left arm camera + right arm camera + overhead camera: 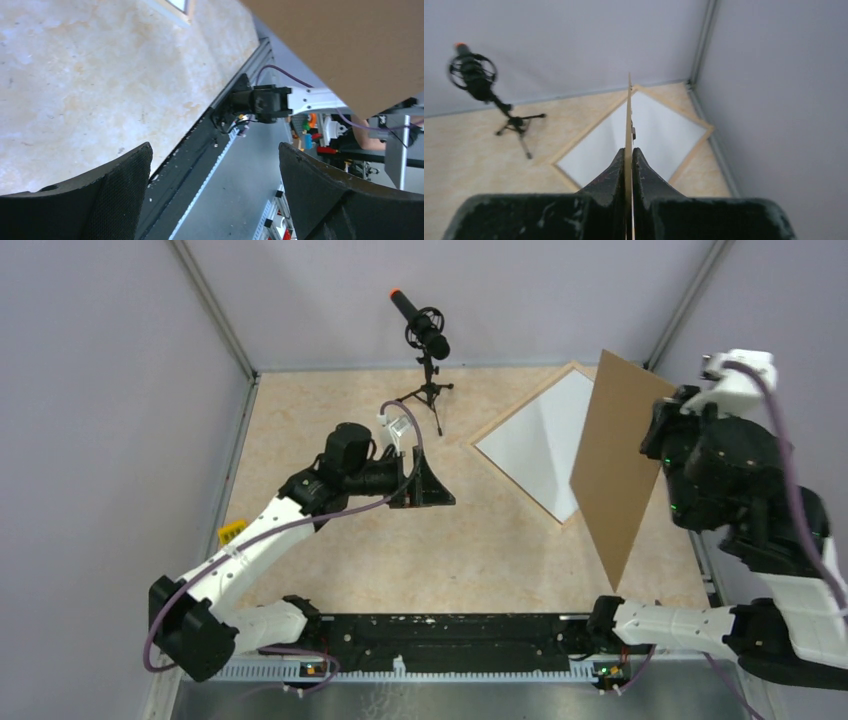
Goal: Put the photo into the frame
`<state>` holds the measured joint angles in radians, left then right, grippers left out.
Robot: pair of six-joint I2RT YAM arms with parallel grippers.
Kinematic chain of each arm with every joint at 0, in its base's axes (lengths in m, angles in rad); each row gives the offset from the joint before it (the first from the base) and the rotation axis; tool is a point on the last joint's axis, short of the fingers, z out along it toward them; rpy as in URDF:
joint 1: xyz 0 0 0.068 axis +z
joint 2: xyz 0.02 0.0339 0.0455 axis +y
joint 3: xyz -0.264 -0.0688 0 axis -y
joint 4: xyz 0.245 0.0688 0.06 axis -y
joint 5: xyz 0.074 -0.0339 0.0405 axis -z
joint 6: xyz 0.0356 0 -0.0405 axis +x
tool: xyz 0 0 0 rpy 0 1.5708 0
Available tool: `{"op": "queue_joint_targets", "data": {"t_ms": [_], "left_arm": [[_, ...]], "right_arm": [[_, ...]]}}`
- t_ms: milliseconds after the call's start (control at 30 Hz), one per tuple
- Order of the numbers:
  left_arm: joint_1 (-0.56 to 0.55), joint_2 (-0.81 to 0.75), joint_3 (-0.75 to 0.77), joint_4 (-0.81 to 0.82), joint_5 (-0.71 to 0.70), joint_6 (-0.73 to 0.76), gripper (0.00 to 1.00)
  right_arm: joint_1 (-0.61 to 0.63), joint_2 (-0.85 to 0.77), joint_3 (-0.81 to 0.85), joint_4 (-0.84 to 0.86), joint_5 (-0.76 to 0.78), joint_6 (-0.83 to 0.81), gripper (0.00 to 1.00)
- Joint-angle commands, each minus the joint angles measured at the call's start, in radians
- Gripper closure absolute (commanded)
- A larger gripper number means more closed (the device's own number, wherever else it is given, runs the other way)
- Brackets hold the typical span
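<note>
The frame (522, 405) with its pale wood border lies flat at the back right of the table, also in the right wrist view (591, 125). A white sheet (535, 445) fills it, which looks like the photo lying white back up; no picture side shows. My right gripper (628, 152) is shut on the edge of a plain brown board (615, 470), held upright over the frame's right part. My left gripper (430, 480) hovers open and empty over the table's middle, left of the frame. A corner of the frame (175, 7) shows in the left wrist view.
A black microphone on a small tripod (425, 335) stands at the back centre. A small yellow piece (232, 532) lies at the table's left edge. Grey walls close in the table on three sides.
</note>
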<state>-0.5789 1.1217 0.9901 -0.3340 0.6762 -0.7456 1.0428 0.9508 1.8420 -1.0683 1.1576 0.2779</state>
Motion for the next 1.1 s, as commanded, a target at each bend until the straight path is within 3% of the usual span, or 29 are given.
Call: {"op": "queue_joint_targets", "data": {"t_ms": [0,67,100,133,200,233,400,500,600,1067], "left_arm": [[-0.024,0.063,-0.002,0.049,-0.096,0.051,0.02],[-0.029,0.086,-0.005,0.065,-0.107,0.046,0.02],[-0.03,0.095,-0.006,0.076,-0.106,0.044,0.02],[-0.032,0.1,-0.008,0.083,-0.105,0.045,0.02],[-0.034,0.111,-0.011,0.094,-0.103,0.047,0.02],[-0.035,0.115,-0.014,0.098,-0.099,0.048,0.02],[-0.035,0.122,-0.039,0.129,-0.068,0.048,0.02],[-0.034,0.115,-0.065,0.152,-0.045,0.042,0.02],[-0.033,0.098,-0.088,0.163,-0.033,0.044,0.02],[-0.033,0.072,-0.117,0.19,0.068,0.094,0.02]], "right_arm": [[0.007,0.04,-0.19,0.709,0.177,-0.674,1.0],[-0.001,0.054,-0.304,1.083,0.178,-0.973,1.0],[-0.013,0.078,-0.315,1.17,0.166,-1.053,1.0],[-0.045,0.106,-0.303,1.159,0.139,-1.048,1.0],[-0.172,0.187,-0.23,0.878,0.016,-0.87,1.0],[-0.225,0.217,-0.206,0.816,-0.043,-0.799,1.0],[-0.29,0.321,-0.345,1.04,-0.153,-1.035,1.0],[-0.309,0.412,-0.332,1.011,-0.185,-1.088,1.0],[-0.325,0.47,-0.377,1.098,-0.188,-1.201,1.0],[-0.388,0.641,-0.49,1.126,-0.316,-1.299,1.0]]}}
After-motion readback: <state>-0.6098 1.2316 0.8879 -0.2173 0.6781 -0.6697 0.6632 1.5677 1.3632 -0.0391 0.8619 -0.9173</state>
